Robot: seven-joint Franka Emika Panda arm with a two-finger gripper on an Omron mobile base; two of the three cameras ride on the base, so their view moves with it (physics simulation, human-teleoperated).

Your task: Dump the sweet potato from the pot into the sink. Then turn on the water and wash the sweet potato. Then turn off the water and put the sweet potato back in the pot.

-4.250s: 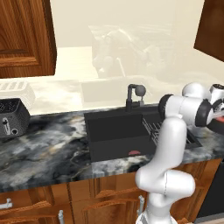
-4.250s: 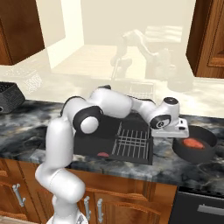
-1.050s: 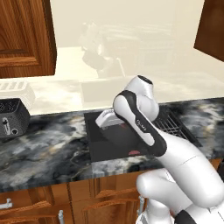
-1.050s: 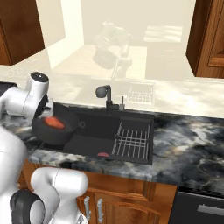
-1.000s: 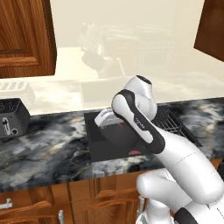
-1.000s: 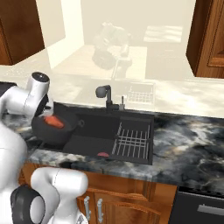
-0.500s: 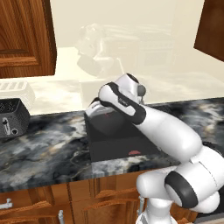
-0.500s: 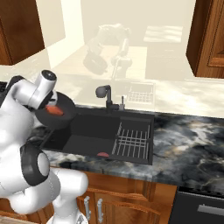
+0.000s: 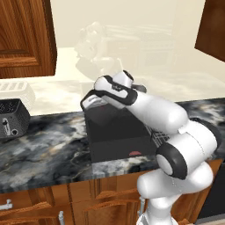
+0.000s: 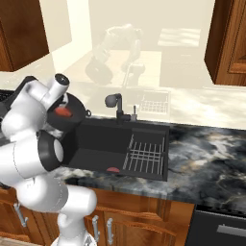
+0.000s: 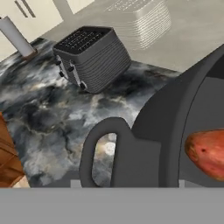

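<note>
Still on the first step: I have the pot (image 10: 67,114) lifted over the left edge of the sink (image 10: 96,144), and the sweet potato (image 11: 209,153) sits inside it, not yet dumped. Washing, tap work and return all remain. Fingers appear pinched on the pot's rim by its handle (image 11: 99,151), though the tips themselves are hidden.

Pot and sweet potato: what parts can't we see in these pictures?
- Sweet potato: hand view, cut off by the right edge; right base view, too small for detail.
- Pot: right base view, partly behind the arm; left base view, mostly hidden by the wrist.
- Tool: its grip on the pot is hidden in every view.
- Sink floor: partly blocked by the arm.
</note>
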